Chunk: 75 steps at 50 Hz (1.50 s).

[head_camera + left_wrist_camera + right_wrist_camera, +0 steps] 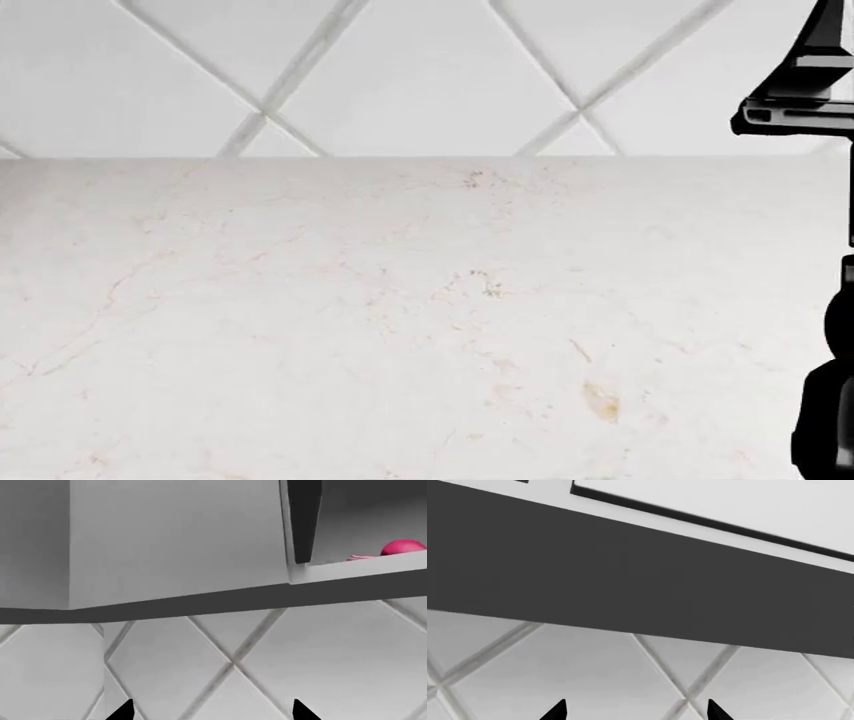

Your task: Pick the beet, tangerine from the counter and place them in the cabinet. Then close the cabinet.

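Counter: wide flat white marble-like worktop (400, 320) with faint beige veins and specks is seen in the head view; its far edge is met by a wall of white diamond-laid tiles (441, 70) with pale grout lines.
Beet: small magenta-red rounded root (402, 547) with thin pink stems is seen in the left wrist view, lying on the floor of the open grey-white wall cabinet (360, 567), near its front edge; the stems are pointed toward the dark door edge (303, 520).
Cabinet underside: a dark grey band is seen below the cabinet front in both wrist views, with the diamond tiles under it.
Closed fronts: flat light-grey panels are seen beside the open compartment in the left wrist view.
Tangerine: not seen in any view; its place cannot be told.
Left gripper: (212, 711) only two black fingertips are seen, set well apart, nothing between them; it is aimed at the tiled wall below the cabinet.
Right gripper: (636, 711) two black fingertips are seen, spread apart, nothing held; it is aimed at the tiles and the dark cabinet underside.
Right arm: black links (821, 90) are seen raised at the right edge of the head view, above the counter's right side.
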Tool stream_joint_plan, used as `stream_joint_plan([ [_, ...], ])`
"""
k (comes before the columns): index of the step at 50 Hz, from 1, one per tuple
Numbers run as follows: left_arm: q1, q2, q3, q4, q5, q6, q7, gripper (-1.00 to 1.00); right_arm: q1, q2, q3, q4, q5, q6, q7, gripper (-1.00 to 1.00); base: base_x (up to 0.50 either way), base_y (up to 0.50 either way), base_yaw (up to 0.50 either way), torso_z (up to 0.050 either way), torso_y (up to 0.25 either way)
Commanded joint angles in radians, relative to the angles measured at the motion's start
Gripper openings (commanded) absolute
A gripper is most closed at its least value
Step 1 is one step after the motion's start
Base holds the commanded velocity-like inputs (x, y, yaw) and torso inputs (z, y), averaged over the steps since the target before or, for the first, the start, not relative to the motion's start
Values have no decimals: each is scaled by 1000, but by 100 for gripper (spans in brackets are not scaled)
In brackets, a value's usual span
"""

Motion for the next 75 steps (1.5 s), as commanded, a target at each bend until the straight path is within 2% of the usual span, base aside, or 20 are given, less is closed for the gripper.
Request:
stream_joint_plan([
  [1,-7,-95,13,-115,142,4,93,100,-310,-135,-68,4,15,-13,8,100,0,0,0,0,0],
  [5,-199,-190,258,-190,238,92,169,100,-315,-131,-66,-3,20,-11,10,100,0,0,0,0,0],
  [8,-558,-86,442,-234,338,-112,213,100,-318,-128,-66,-9,23,-10,13,100,0,0,0,0,0],
  [13,-838,11,562,-281,449,-289,252,100,-320,-124,-72,-16,28,-6,15,100,0,0,0,0,0],
  [17,-979,59,655,-326,578,-336,329,100,-321,-119,-78,-18,31,-8,16,100,0,0,0,0,0],
  [21,-1085,101,772,-392,745,-308,437,100,-323,-116,-82,-20,34,-9,17,100,0,0,0,0,0],
  [26,-1179,141,887,-491,913,-245,539,100,-319,-112,-87,-33,38,5,21,100,0,0,0,0,0],
  [30,-1219,141,940,-546,993,-211,592,100,-316,-109,-90,-36,42,10,24,100,0,0,0,0,0],
  [38,-1242,131,954,-582,1043,-188,615,100,-303,-103,-100,-39,46,22,31,100,0,0,0,0,0],
  [48,-1295,196,903,-583,1046,-118,631,100,-310,-98,-100,-39,55,18,37,100,0,0,0,0,0],
  [57,-1308,259,843,-532,978,-117,637,100,-319,-96,-105,-39,61,12,43,100,0,0,0,0,0],
  [75,-1338,384,739,-426,815,-205,613,100,-326,-89,-108,-33,76,5,54,100,0,0,0,0,0],
])
